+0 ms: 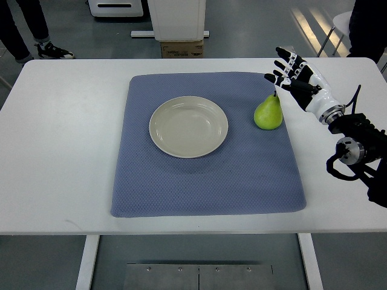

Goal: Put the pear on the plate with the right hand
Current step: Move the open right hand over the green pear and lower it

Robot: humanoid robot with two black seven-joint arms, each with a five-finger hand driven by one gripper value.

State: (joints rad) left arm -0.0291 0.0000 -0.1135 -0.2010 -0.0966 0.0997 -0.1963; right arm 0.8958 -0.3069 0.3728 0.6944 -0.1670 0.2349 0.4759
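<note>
This looks like a robotics lab or test hall. A plain white table (54,151) on metal legs stands on a smooth grey floor (254,36). Along the top of the frame sit a white machine base (176,18), a cardboard box (182,48) and, at upper left, a standing person's legs and shoes (36,36).

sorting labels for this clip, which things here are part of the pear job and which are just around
Part of the job:
pear
plate
right hand, open, beside the pear

Just around:
blue mat
white table
cardboard box on the floor
person's shoe
</note>
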